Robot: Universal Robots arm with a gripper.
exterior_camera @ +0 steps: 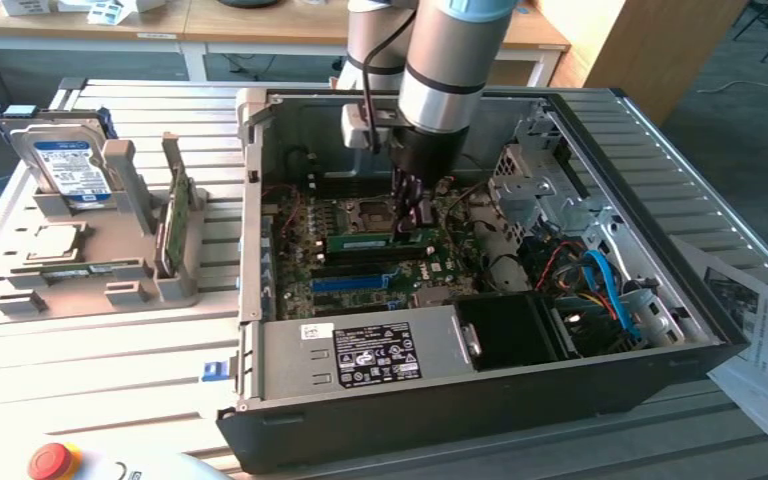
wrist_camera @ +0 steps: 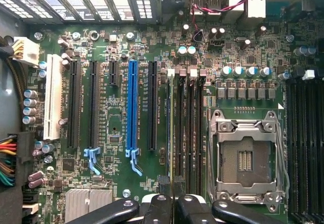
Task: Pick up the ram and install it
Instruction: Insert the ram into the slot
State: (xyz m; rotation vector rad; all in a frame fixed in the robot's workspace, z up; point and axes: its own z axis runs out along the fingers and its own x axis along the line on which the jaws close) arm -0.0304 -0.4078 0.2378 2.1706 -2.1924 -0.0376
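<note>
**A:** Checking the exterior view first: is the gripper (exterior_camera: 411, 225) down in the case (exterior_camera: 491, 400), jaws pinched on the ram (exterior_camera: 371, 241)?

**B:** Yep. It sits right under them, long axis running toward the exterior view's left, just over the motherboard (exterior_camera: 337, 215). Power supply label (exterior_camera: 377, 355) is unreadable.

**A:** Wrist view?

**B:** Ram (wrist_camera: 169, 133) is edge-on between the fingers (wrist_camera: 163, 186), lined up along the memory slots (wrist_camera: 188, 133). No brand legible there either.
</note>
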